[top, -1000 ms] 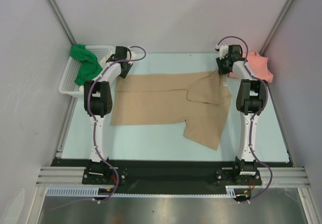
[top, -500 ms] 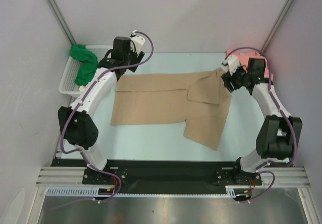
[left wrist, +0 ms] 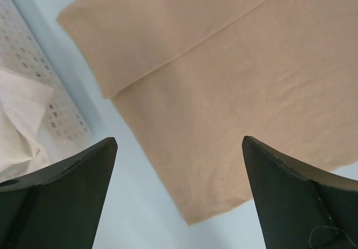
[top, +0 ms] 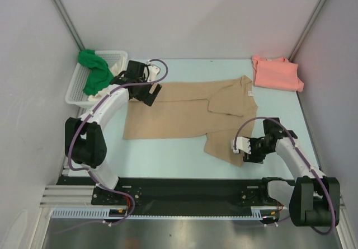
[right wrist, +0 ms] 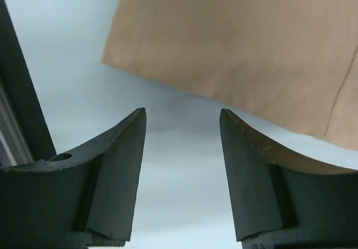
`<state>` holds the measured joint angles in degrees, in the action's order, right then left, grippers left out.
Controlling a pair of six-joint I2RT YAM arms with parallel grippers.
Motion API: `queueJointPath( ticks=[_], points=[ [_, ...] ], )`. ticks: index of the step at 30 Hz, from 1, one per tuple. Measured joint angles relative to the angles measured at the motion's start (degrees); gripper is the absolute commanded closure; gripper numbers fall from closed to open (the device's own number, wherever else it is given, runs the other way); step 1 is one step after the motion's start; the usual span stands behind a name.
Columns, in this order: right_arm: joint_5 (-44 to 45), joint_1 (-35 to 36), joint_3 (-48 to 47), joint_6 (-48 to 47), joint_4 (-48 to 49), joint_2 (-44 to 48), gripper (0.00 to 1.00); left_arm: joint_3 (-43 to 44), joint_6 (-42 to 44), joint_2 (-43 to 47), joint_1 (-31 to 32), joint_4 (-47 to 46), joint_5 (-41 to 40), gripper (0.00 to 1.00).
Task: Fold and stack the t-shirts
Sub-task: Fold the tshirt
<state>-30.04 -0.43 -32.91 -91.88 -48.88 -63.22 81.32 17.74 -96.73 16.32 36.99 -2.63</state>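
**Overhead view.** The tan t-shirt lies flat across the middle of the tabletop. Its collar points to my right, one sleeve reaches toward the near edge, and a flap is folded over at the collar end. The pink t-shirt sits folded at the far right corner, right next to the tan one. At the far left stands a white basket; the green t-shirt hangs over its rim, and I can see a bit of the cream t-shirt beside it.

My left end effector hovers over the far left corner of the tan t-shirt, just beside the basket. My right end effector is low near the front edge, next to the tip of the sleeve.

**Left wrist view.** The left end effector has its fingers spread wide, and I see nothing between them. Below lies the tan t-shirt, with the edge of an upper folded layer running diagonally and a corner of the cloth toward the bottom. At the left are the basket wall and the cream t-shirt inside it.

**Right wrist view.** The right end effector has its fingers parted and gripping nothing; only bare tabletop shows in the gap. The tan t-shirt edge lies just ahead of the tips, not touching them. A black strip borders the left side.
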Motion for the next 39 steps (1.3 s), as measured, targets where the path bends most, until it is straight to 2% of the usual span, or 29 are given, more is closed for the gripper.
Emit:
queueJointPath(
  ticks=[4, 8, 18, 22, 30, 32, 33, 34, 39],
  points=[
    [0.02, 2.05, 1.07, -5.2, -2.01, 3.91, 0.39, -0.04, -1.81, 0.0, -0.52, 0.13, 2.34, 0.0],
    [-0.02, 5.31, 1.36, -7.52, -3.13, 5.38, 0.4, -1.25, -3.02, 0.09, -1.51, -0.24, 2.89, 0.06],
    [0.26, 13.05, 1.66, -8.79, -5.35, 3.56, 0.46, -6.43, -3.32, 1.09, -7.5, -0.96, 2.73, 0.11],
    [0.83, 13.86, 1.75, -8.92, -5.88, 2.67, 0.51, -6.43, -3.3, 1.38, -9.92, -1.68, 1.75, 0.11],
    [1.73, 15.32, 2.05, -8.63, -5.55, 0.44, 0.54, -9.14, -3.21, 4.44, -10.91, -2.34, 1.4, 0.14],
    [1.84, 16.15, 2.16, -8.52, -5.46, 0.33, 0.58, -10.97, -3.19, 5.38, -10.99, -2.4, 1.42, 0.16],
    [1.95, 16.59, 2.21, -8.35, -5.31, 0.22, 0.63, -12.04, -3.17, 5.77, -11.02, -2.58, 1.42, 0.16],
    [2.03, 17.07, 2.34, -8.17, -5.01, 0.0, 0.71, -13.11, -3.15, 6.14, -11.06, -2.56, 1.4, 0.17],
    [2.8, 18.84, 2.6, -6.45, -3.63, -1.88, 0.87, -18.08, -2.71, 7.65, -11.43, -2.58, 1.4, 0.19]
  ],
)
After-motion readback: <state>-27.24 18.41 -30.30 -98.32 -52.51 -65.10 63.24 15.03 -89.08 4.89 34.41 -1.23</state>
